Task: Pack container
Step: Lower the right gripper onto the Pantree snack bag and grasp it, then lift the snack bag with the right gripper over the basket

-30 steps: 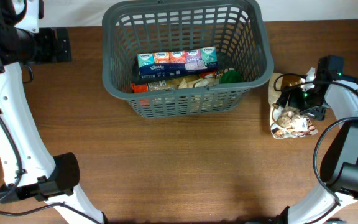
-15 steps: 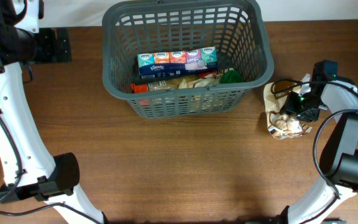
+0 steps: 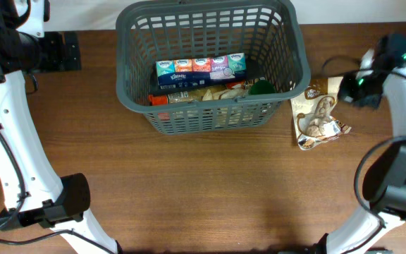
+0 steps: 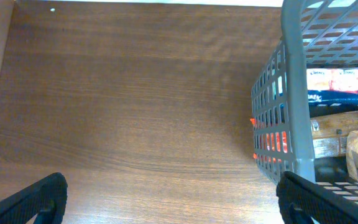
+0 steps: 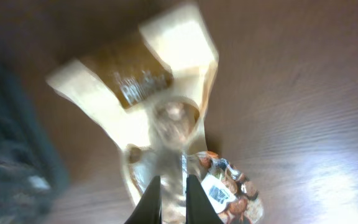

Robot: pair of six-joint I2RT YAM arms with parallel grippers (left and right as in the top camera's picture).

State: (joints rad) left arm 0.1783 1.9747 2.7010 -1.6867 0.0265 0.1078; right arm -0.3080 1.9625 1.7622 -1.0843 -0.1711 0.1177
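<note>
Brown wood-grain tabletop, pale strip of wall along top edge of overhead view. At right gripper, fingers nearly together, holding nothing, above snack bag. Tan label end toward upper left of wrist frame, nuts or similar bunched at lower right. Wrist view motion-blurred, so height above bag hard to judge. Bag still lying on table.

In overhead view, bag right of centre, just beside right wall of container, not over rim yet. Container at upper centre, holding row of tissue packs, green item and other packets underneath.

At left gripper, parked by upper left of overhead frame, jaws wide apart, nothing held, camera looking along container's left wall.

Risks, as judgement:
- Thin slick film likely to slide out of pinch.
- Dangling bag likely to catch on rim or lattice slots if carried across too low.
- Possible drop onto table outside if released too early.
</note>
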